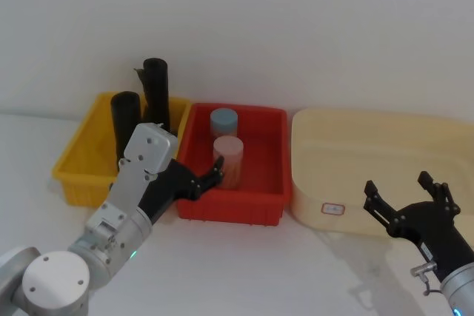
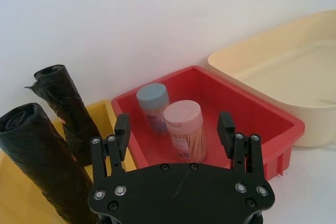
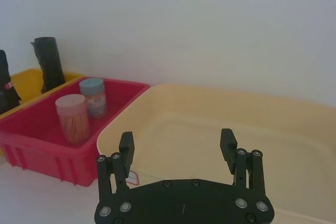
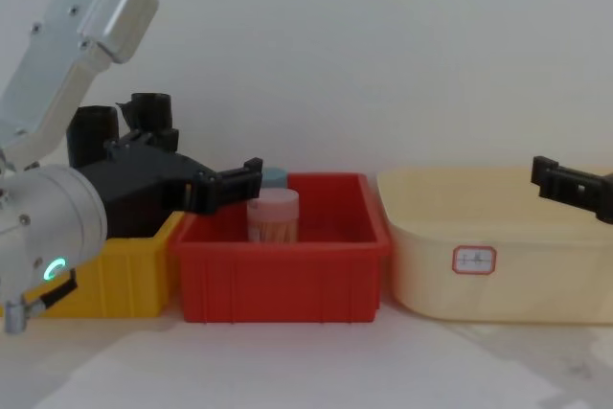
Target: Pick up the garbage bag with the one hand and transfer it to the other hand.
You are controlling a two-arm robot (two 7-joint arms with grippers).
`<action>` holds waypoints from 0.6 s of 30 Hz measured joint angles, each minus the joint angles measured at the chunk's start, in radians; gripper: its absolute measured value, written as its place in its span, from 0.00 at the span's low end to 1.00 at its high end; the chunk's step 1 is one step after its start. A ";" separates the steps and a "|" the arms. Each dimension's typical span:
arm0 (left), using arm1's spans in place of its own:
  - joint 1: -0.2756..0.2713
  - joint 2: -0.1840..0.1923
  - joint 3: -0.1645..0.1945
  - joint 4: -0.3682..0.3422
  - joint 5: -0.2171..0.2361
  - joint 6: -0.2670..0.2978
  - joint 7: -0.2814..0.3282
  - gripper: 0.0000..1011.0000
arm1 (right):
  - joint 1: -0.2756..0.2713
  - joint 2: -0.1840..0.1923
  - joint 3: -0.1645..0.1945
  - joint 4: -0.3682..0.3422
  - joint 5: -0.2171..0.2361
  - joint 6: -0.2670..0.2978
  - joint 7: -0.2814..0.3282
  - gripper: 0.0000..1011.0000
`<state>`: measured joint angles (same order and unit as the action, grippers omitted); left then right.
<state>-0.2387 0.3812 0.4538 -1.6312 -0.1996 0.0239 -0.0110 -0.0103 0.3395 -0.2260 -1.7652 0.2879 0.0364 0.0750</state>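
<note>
Left gripper [image 1: 208,177] is out over the near left corner of the red bin [image 1: 231,211], fingers spread wide and holding nothing. Its silver arm climbs from the lower left corner of the head view, green ring glowing, wrist block tipped up and the gripper pointing forward and to the right. One fingertip sits right by the pink-lidded jar [image 1: 229,161]; touching or not, I can't tell.

Just left of that wrist, the garbage bag [image 1: 125,118] stands upright in the yellow bin [image 1: 72,162], with its lower part hidden behind the wrist block. From the left wrist view it is the thick roll [image 2: 39,163] leaning near the camera. The slimmer ragged-topped roll [image 1: 157,92] stands behind it, at the yellow bin's back right corner.

Moving right, the blue-lidded jar [image 1: 224,120] stands just behind the pink one in the red bin. Next comes the cream tub [image 1: 309,183], touching the red bin's side.

Far right, the right gripper [image 1: 397,183] hovers over the tub's near rim, fingers wide apart and gripping nothing, its arm entering from the lower right corner.
</note>
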 joint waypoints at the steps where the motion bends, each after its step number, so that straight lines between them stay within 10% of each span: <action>1: -0.001 0.000 0.000 -0.003 0.000 0.006 0.000 0.99 | 0.001 0.001 0.000 0.001 0.000 0.001 0.003 0.99; 18: 0.027 0.083 -0.072 -0.203 -0.067 0.253 -0.058 0.99 | 0.099 0.034 -0.008 0.019 0.091 0.088 0.162 0.99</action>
<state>-0.2121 0.4641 0.3815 -1.8341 -0.2667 0.2767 -0.0693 0.0883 0.3736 -0.2344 -1.7464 0.3785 0.1248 0.2365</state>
